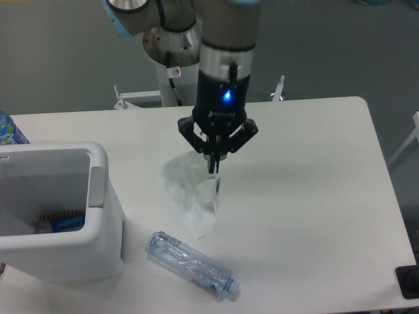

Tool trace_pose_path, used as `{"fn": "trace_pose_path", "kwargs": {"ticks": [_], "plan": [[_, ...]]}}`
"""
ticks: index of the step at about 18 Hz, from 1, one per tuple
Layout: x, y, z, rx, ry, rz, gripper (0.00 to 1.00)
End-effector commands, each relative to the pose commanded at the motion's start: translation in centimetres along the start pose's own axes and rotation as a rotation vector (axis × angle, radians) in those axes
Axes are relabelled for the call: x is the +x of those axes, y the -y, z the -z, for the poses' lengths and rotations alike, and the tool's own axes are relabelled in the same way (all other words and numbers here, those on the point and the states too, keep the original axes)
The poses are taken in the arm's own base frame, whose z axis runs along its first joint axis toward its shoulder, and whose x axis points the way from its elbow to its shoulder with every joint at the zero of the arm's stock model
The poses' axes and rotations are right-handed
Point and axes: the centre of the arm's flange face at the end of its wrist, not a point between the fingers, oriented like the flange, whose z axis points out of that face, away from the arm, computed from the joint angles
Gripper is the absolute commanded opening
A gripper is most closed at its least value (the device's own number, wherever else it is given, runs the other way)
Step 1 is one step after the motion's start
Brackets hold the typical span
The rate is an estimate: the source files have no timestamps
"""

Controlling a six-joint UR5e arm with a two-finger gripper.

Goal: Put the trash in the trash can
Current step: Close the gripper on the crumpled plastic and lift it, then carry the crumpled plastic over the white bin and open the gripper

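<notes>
Far left bottle: a bottle with a blue and green label stands at the table's left edge, cut off by the frame, just behind the bin.
Trash can: the white bin sits on the left part of the white table, a grey oblong patch on its right wall; something with a blue label lies at its bottom.
Water bottle: a clear plastic bottle lies on its side near the front edge, just right of the bin, apart from it, cap end pointing right and toward the front.
Cup: the crumpled clear cup with a green mark hangs from the gripper above the table mid-frame, behind the lying bottle and apart from it.
Gripper: the gripper points down at a slant over the cup's upper right edge, fingers drawn narrow and pinching the plastic by the green mark; a blue light glows on its body.
Front right corner: a dark object shows at the frame's edge.
</notes>
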Motion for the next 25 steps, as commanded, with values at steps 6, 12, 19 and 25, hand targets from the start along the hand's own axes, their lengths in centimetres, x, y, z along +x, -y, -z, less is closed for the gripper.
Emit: {"fn": "trace_pose_path", "kwargs": {"ticks": [6, 12, 19, 25], "plan": [[4.6, -0.9, 2.6, 0.039, -0.202, 0.026, 0.00], [10.6, -5.4, -0.5, -0.058, -0.274, -0.041, 0.00], [14.9, -7.5, -5.6, -0.143, -0.329, -0.118, 0.13], [15.2, -7.2, -6.2, -0.114, -0.329, -0.178, 1.00]]}}
